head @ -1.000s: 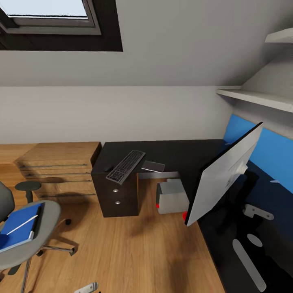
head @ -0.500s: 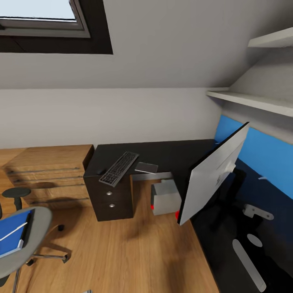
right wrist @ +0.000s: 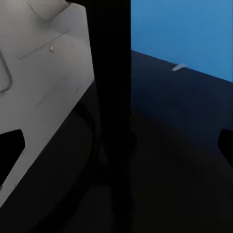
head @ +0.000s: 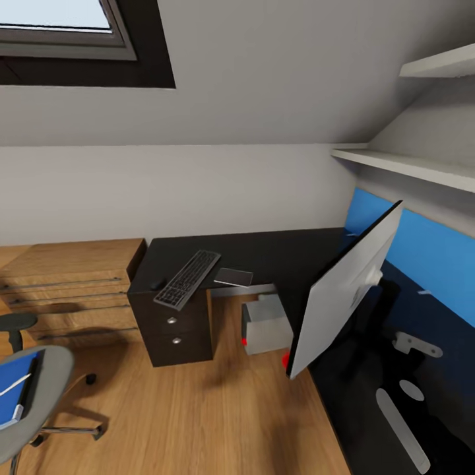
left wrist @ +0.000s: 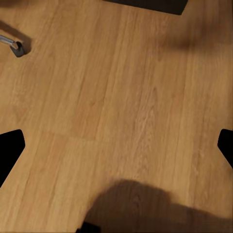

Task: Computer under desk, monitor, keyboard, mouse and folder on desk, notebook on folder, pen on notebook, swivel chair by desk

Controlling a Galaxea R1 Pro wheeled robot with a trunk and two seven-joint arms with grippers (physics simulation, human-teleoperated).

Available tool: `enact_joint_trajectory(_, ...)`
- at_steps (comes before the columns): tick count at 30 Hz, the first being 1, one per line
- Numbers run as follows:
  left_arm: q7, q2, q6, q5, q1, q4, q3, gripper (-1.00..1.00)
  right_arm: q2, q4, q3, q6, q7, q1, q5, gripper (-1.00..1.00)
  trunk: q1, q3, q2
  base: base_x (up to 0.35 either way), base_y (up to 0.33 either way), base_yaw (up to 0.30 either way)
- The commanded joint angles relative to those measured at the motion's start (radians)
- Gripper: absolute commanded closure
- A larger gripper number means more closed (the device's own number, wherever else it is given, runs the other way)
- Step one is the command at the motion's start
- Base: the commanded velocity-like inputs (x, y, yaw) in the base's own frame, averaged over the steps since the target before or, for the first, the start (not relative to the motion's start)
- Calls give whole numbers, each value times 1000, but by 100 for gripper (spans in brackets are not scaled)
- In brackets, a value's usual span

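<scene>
**A:** Well, where do the two claws stand?

**B:** The left gripper (left wrist: 116, 145) hangs over bare wooden floor (left wrist: 121, 87); its fingertips (left wrist: 8, 148) sit far apart at the two edges of its wrist view, so the jaws are spread with nothing between them. Ahead of it a caster of the swivel chair (left wrist: 17, 47) rests on the boards.

**A:** And the right one?

**B:** The right gripper (right wrist: 116, 145) is also spread wide, holding nothing. Directly ahead of it rises the dark stand of the monitor (right wrist: 43, 73), with the pale grey back of the screen to one side and the black desk (right wrist: 184, 145) top under it. A blue wall panel (right wrist: 179, 34) lies beyond.

**A:** What does the head view give?

**B:** The monitor (head: 343, 290) stands tilted on the near wing of the desk (head: 277, 247). Well beyond it the keyboard (head: 187, 279) lies on the far wing above the drawers, with the mouse (head: 157, 284) just beside its end and a dark flat pad (head: 233, 277) on its other side. The grey computer (head: 265, 326) sits on the floor under the desk.

**A:** The folder?

**B:** The blue folder (head: 14, 389) lies on the swivel chair (head: 39, 396) seat, well apart from the desk, with a thin white pen (head: 14, 386) across it. I cannot tell the notebook apart from it. A wooden dresser (head: 72, 284) stands against the wall next to the desk
</scene>
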Motion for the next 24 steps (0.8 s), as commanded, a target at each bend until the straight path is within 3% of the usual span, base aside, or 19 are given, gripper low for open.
enact_joint_trajectory(1, 1, 0, -3, 8, -1, 2, -3, -100, -1, 0, 4, -1, -7, -1, -7, -100, 0, -1, -1, 131, 0, -4)
enact_joint_trajectory(24, 1, 0, -6, 6, -1, 9, -3, -100, 0, 15, 6, -2, -5, -1, -6, -100, 0, -2, -1, 22, 0, 6)
